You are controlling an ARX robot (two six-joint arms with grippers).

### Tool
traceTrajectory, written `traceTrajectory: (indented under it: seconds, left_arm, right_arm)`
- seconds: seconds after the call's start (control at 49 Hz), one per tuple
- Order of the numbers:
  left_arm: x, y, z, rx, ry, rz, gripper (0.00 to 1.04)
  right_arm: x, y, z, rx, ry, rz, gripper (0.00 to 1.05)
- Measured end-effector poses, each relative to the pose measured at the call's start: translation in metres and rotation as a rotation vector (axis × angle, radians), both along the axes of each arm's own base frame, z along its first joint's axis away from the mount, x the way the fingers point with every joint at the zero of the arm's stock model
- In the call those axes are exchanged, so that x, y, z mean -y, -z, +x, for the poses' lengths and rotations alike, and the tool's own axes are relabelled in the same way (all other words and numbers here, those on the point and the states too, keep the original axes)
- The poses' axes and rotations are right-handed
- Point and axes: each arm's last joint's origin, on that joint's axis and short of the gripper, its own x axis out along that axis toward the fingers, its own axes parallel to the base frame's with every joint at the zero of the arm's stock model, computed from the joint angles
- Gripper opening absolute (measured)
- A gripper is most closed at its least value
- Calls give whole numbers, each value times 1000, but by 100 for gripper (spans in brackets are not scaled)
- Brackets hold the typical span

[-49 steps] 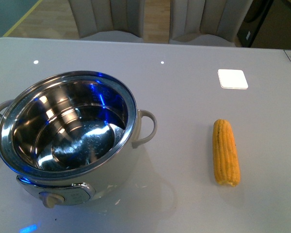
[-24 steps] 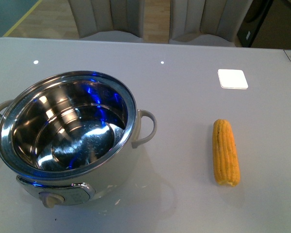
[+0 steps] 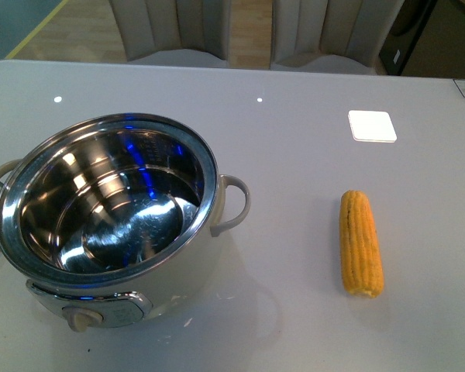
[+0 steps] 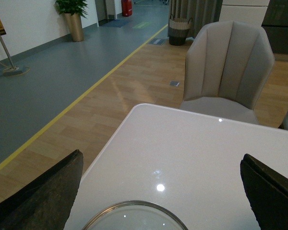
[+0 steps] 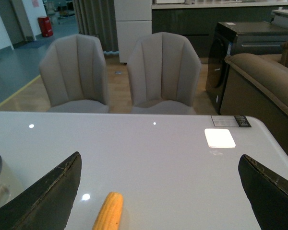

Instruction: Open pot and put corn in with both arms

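The pot (image 3: pixel 194 271) stands on the near left part of the worktop (image 3: pixel 294 155) with its lid off. Its steel bowl is empty and throws back blue glints, and its knob (image 3: pixel 81 318) faces the front camera. The corn (image 3: pixel 361 243) lies flat, well apart to the right of the pot, with its length running away from the camera. In the right wrist view the corn sits low between the fingers of the right claw (image 5: pixel 159 155), which is spread wide and holds nothing. The left claw (image 4: pixel 161 155) is also spread wide and empty. It hangs over a round steel-rimmed glass lid (image 4: pixel 134 205) near the worktop's far left corner, though the picture edge cuts most of the lid off.

A white square pad (image 3: pixel 372 125) lies beyond the corn. The worktop is pale grey and glossy, dotted with small light reflections. Two grey padded chairs (image 5: pixel 163 72) stand at its far side. Beyond them is wood flooring, edged by a yellow line against blue-grey floor. A potted plant (image 4: pixel 74 14), a woven basket (image 4: pixel 181 31), a brown sofa (image 5: pixel 264 81) and a dark cabinet (image 5: pixel 240 52) stand farther off.
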Motion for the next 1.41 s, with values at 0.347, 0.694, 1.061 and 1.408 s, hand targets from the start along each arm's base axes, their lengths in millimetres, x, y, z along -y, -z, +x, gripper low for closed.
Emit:
traceTrajectory:
  seconds: [0.347, 0.694, 1.061, 1.408]
  left_arm:
    - [39, -28, -47, 32, 41, 5, 98]
    - [50, -34, -62, 73, 112, -6, 92]
    - [83, -18, -81, 75, 213, -26, 35]
    - [102, -9, -96, 81, 215, -30, 3]
  right_arm:
    - [0, 0, 0, 0, 0, 0, 96]
    - [0, 0, 0, 0, 0, 0, 96]
    - [0, 0, 0, 0, 0, 0, 96]
    - [0, 0, 0, 0, 0, 0, 96]
